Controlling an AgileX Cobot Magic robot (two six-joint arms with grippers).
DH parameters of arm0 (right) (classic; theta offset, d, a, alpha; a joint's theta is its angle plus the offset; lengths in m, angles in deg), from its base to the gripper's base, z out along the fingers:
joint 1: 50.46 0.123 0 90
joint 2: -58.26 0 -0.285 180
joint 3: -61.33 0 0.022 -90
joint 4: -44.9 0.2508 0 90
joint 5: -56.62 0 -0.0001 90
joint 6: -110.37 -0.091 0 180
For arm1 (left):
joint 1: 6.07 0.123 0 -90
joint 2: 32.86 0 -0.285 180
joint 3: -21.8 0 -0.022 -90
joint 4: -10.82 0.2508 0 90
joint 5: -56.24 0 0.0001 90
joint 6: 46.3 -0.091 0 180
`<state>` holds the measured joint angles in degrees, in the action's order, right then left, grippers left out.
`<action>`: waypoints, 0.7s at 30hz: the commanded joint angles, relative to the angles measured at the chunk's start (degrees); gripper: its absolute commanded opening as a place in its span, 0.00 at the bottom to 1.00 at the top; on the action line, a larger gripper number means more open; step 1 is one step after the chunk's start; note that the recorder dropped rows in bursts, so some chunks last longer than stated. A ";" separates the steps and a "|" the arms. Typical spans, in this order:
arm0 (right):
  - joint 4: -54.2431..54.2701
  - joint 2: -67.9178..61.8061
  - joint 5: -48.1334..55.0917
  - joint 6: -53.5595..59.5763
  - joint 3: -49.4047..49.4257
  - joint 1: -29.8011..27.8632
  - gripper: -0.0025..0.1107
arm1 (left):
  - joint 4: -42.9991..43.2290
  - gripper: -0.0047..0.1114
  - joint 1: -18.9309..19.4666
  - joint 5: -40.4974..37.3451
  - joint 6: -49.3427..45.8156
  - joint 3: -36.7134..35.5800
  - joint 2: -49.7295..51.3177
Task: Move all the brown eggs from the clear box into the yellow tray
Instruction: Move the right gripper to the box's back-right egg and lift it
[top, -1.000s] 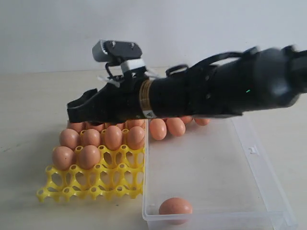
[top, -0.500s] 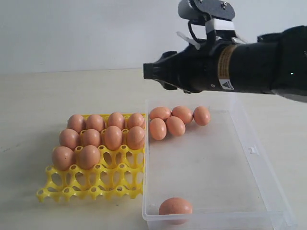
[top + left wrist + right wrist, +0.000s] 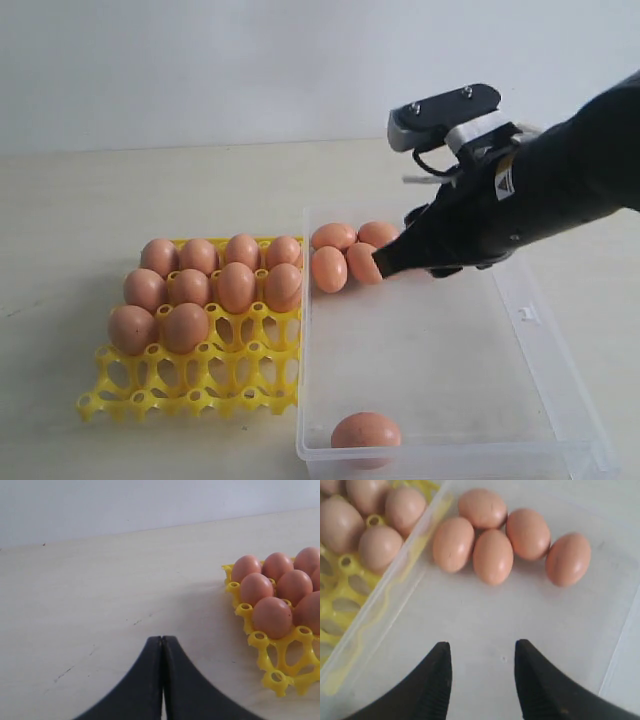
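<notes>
Eggs noted orange-brown, plain; tray bright yellow; box colourless, clear; bench pale beige; left gripper, right gripper black.

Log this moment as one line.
right gripper: open, empty, over box | left gripper: shut, beside tray | eggs: ten in tray, six in box

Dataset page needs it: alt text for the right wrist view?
Right gripper, open and empty, hovers over the floor of the box, facing a cluster of five eggs. Beyond the box wall, the tray holds more eggs.
</notes>
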<state>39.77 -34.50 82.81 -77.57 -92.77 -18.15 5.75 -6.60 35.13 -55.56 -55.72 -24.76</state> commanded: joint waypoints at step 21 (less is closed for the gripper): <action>6.55 -28.93 1.18 -7.52 -23.82 -14.46 0.52 | -0.21 0.04 -0.08 0.45 0.26 0.30 -0.32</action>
<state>46.20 -61.74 84.04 -85.66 -114.92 -32.33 5.75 -6.60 35.13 -55.56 -55.72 -24.76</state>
